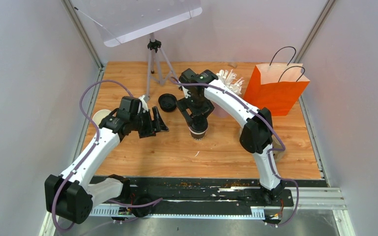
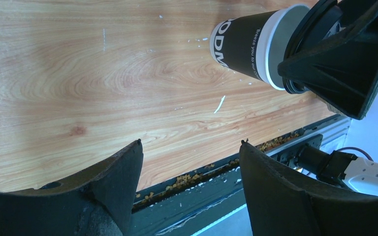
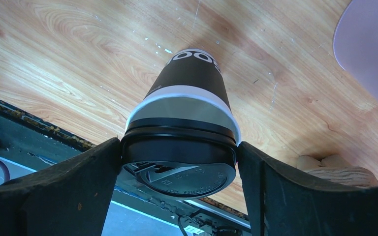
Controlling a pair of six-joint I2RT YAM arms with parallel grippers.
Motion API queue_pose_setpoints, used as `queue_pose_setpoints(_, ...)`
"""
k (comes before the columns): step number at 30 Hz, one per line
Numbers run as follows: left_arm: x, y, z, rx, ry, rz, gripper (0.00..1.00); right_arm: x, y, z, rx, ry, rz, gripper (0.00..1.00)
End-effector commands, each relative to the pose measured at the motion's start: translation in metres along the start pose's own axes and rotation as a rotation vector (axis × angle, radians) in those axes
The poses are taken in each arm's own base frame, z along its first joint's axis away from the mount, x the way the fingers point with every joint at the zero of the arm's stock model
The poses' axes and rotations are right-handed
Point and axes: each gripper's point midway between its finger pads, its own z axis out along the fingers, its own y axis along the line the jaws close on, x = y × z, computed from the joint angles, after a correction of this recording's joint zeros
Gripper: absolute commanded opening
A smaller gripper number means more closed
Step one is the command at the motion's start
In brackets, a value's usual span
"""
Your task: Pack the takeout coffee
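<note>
One loose lid (image 1: 167,102) near open cup (image 3: 192,81)

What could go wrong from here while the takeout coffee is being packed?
1. The right pincer flanks the black lid, not the body of the takeout cup. Lifting or pulling away sideways might shift the lid or tip the cup.
2. The left pincer hangs open close to that cup, so the arms could clash.
3. The orange bag stands close beside the right arm; a swing could knock it over.
</note>
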Motion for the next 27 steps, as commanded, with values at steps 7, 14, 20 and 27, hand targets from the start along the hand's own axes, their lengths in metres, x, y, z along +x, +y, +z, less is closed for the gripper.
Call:
queue_pose_setpoints(7,-0.005,-0.007,0.002,0.037,-0.010,0.029,0.79,0.004,-0.001,-0.005,0.011,0.006,-0.032,0.88)
queue_pose_setpoints(14,-0.010,-0.013,0.000,0.050,-0.022,0.022,0.79,0.003,0.002,-0.006,-0.007,-0.029,-0.036,0.93)
queue_pose_setpoints(20,-0.010,-0.016,0.001,0.070,-0.026,0.015,0.79,0.002,-0.002,-0.014,0.007,-0.044,-0.052,0.94)
queue_pose_setpoints(27,-0.008,-0.016,0.004,0.078,-0.016,0.007,0.79,0.001,0.006,-0.023,-0.035,-0.073,-0.062,0.94)
